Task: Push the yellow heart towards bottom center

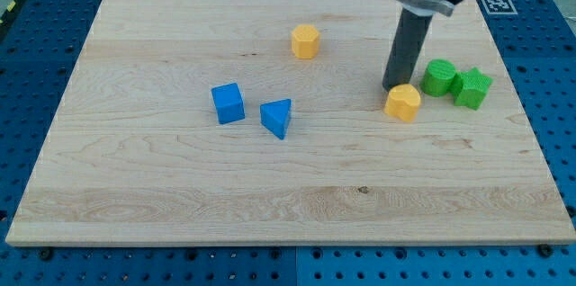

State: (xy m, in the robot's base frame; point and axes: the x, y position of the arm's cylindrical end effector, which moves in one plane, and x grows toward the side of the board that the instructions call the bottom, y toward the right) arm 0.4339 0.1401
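Note:
The yellow heart [403, 102] lies on the wooden board [180, 196], right of the middle. My tip [393, 86] stands just above it in the view, touching its upper left edge. A second yellow block, a hexagon [305, 41], sits apart at the upper middle.
A green round block [439, 78] and a green star [470, 86] sit just to the right of the heart. A blue cube [228, 103] and a blue triangle [278, 118] lie left of centre. The arm's body hides part of the board's top edge.

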